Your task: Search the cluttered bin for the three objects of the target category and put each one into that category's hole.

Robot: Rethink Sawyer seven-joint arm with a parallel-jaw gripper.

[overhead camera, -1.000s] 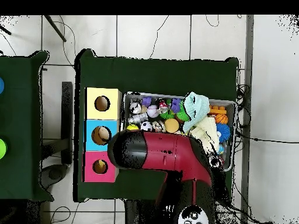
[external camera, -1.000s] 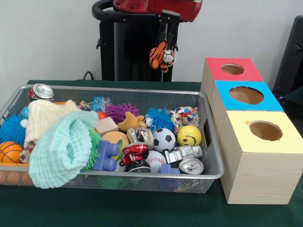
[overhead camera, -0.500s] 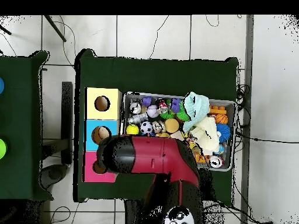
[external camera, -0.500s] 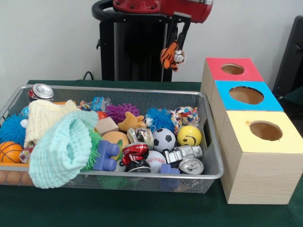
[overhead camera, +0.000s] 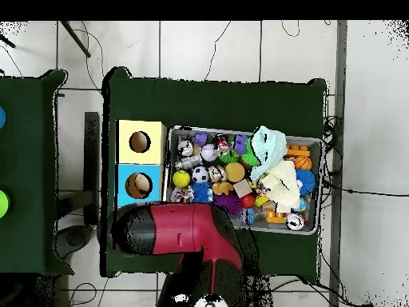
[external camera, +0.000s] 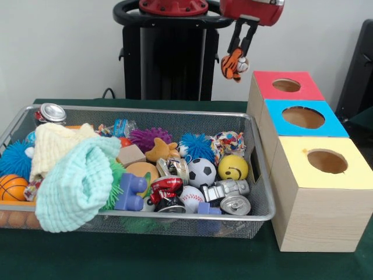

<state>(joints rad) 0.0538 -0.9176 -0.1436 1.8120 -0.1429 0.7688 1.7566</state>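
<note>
My gripper [external camera: 238, 54] is shut on a small orange striped tiger plush [external camera: 232, 65], which hangs in the air just left of the red-topped box [external camera: 265, 87] and above its height. Red, blue [external camera: 326, 125] and yellow [external camera: 344, 175] box tops each have a round hole. The wire bin [external camera: 261, 175] holds a brown plush animal [external camera: 160, 150] among balls, cans and blocks. In the overhead view the red arm [overhead camera: 180, 230] covers the red box and the gripper; the yellow box [overhead camera: 152, 129] and blue box [overhead camera: 126, 172] show.
A mint cloth [external camera: 76, 181] and a cream cloth [external camera: 55, 146] drape over the bin's left part. A soccer ball [external camera: 201, 172], a yellow smiley ball [external camera: 232, 167] and crushed cans [external camera: 235, 204] lie by the bin's right wall. A second green table [overhead camera: 28, 172] stands beside.
The arm has swung from above the bin's back edge toward the boxes, carrying the tiger plush with it. The bin's contents have not moved.
</note>
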